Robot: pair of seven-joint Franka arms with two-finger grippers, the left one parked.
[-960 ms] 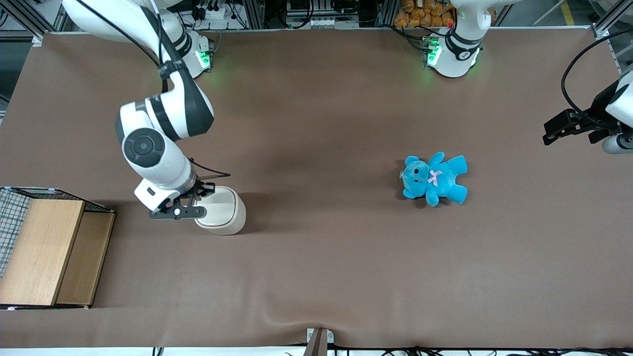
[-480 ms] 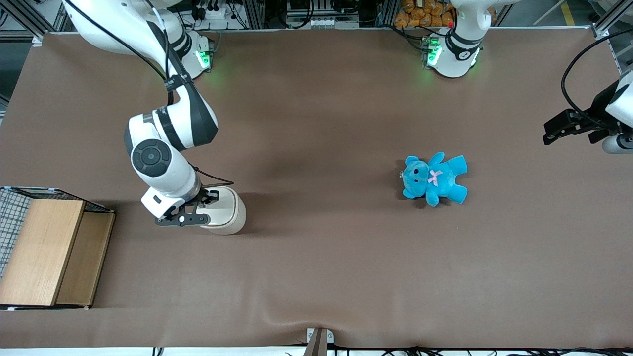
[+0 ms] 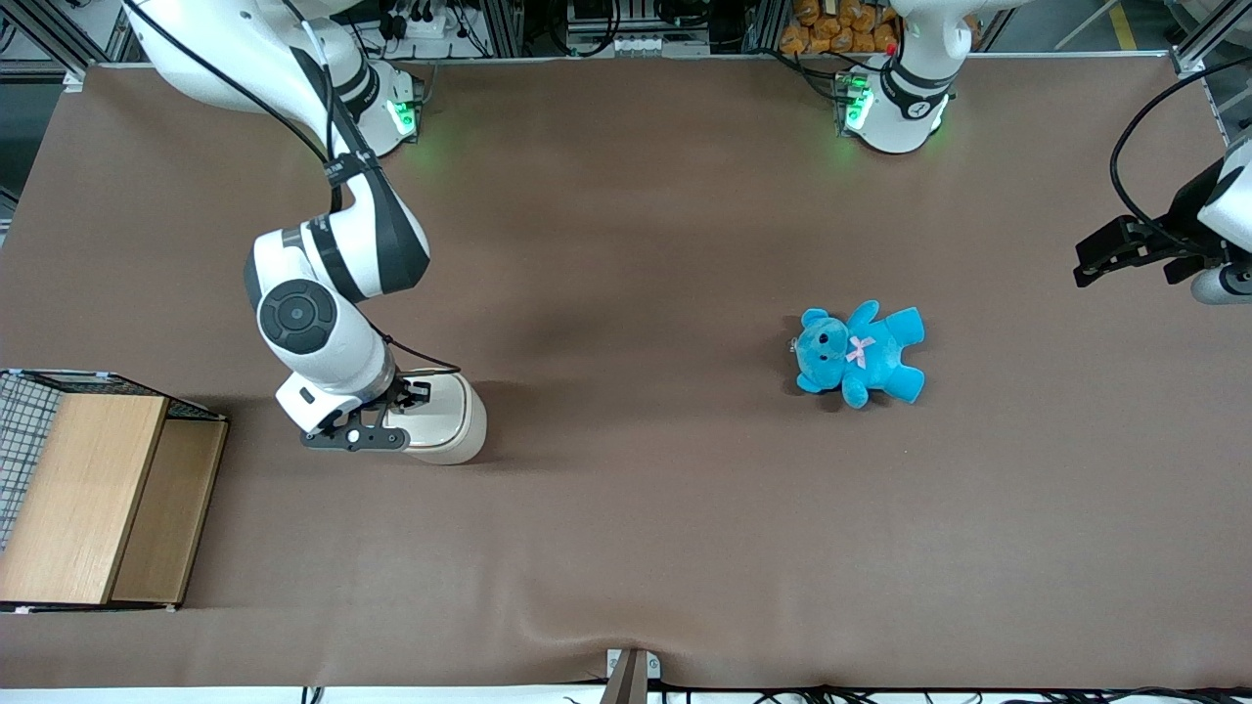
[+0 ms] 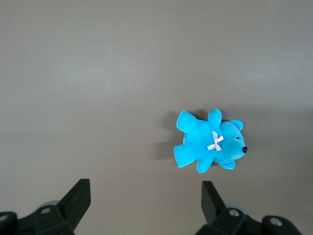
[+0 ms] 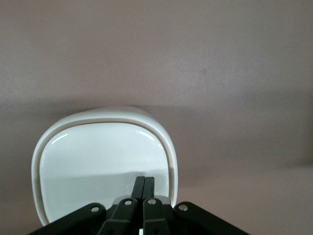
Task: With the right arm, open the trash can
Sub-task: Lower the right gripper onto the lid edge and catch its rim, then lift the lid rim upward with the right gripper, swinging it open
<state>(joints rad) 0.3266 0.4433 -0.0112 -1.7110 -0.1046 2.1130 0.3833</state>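
Gripper (image 5: 144, 188) pressed together, fingertips meeting with no gap, resting on or just above the flat lid of the trash can (image 3: 445, 418), at the lid edge toward the working arm's end of the table. Clamped on nothing. Right arm (image 3: 323, 303) bent steeply down over it, black cable trailing along the wrist.

Trash can upright on the brown table (image 3: 626, 548), near the working arm's end, roughly midway between the edge nearest the front camera and the edge by the robot bases. Lid seemingly flat and unopened. Wooden box with wire mesh (image 3: 88, 499) nearer that end's edge and closer to the front camera. Blue teddy (image 3: 859, 354) well apart, toward the parked arm's end.

Risks, judged only: closed tips slipping off the smooth lid without catching its rim; a sideways push tipping or sliding the light, tapered bin instead of lifting the hinge.

Against half a second ago: wrist drawn back very slightly toward the working arm's end. Bin and teddy unmoved.
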